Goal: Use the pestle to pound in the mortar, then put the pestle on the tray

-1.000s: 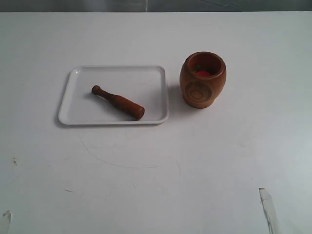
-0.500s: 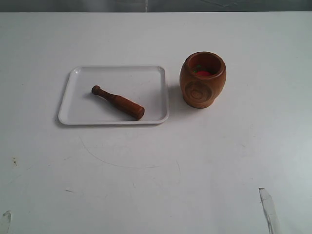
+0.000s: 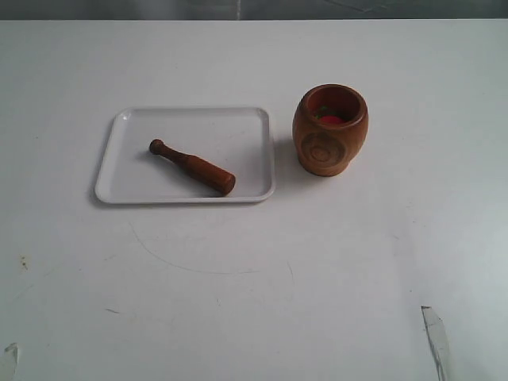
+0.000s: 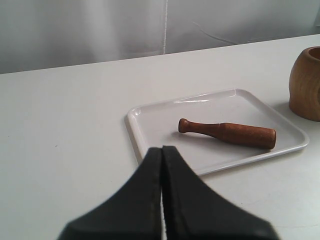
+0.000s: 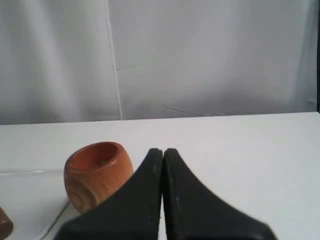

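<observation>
The dark reddish-brown pestle (image 3: 192,167) lies flat on the white tray (image 3: 143,193), knob toward the far left, thick end toward the near right. The brown wooden mortar (image 3: 329,131) stands upright just right of the tray, with something red and green inside. In the left wrist view the pestle (image 4: 227,133) rests on the tray (image 4: 150,110) beyond my left gripper (image 4: 162,148), which is shut and empty. My right gripper (image 5: 163,151) is shut on nothing, with the mortar (image 5: 97,175) a short way off beside it. Neither gripper shows in the exterior view.
A white table (image 3: 254,270) carries faint curved scratch marks near its middle. A pale strip (image 3: 436,341) lies at the near right edge, and a small mark (image 3: 9,353) at the near left. A grey curtain (image 5: 200,55) hangs behind the table.
</observation>
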You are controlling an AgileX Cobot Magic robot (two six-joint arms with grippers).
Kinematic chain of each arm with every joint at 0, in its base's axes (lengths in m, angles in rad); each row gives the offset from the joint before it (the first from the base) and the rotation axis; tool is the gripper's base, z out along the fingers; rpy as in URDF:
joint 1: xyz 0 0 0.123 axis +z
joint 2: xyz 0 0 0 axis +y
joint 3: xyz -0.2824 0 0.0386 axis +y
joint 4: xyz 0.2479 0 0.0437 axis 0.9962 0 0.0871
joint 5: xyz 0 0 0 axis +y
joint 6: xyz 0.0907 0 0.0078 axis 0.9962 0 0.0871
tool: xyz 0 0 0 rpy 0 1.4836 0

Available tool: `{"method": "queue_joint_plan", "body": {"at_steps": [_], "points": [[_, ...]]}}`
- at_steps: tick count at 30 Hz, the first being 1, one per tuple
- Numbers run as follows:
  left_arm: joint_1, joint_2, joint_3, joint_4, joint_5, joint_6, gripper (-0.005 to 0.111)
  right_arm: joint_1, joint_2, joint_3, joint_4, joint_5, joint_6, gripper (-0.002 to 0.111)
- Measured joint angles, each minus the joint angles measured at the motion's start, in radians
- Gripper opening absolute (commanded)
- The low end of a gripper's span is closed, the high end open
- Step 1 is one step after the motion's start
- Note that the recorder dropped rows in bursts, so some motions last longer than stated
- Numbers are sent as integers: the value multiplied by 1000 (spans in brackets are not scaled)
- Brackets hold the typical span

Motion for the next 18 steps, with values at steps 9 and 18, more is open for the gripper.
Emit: {"method": "queue_joint_plan", "body": {"at_steps": [9, 18], "points": [[0, 0, 0, 0, 0, 0, 0, -2, 0, 14, 2, 2, 0, 0], [0, 0, 0, 0, 0, 0, 0, -2, 0, 14, 5, -28, -87, 0]]}}
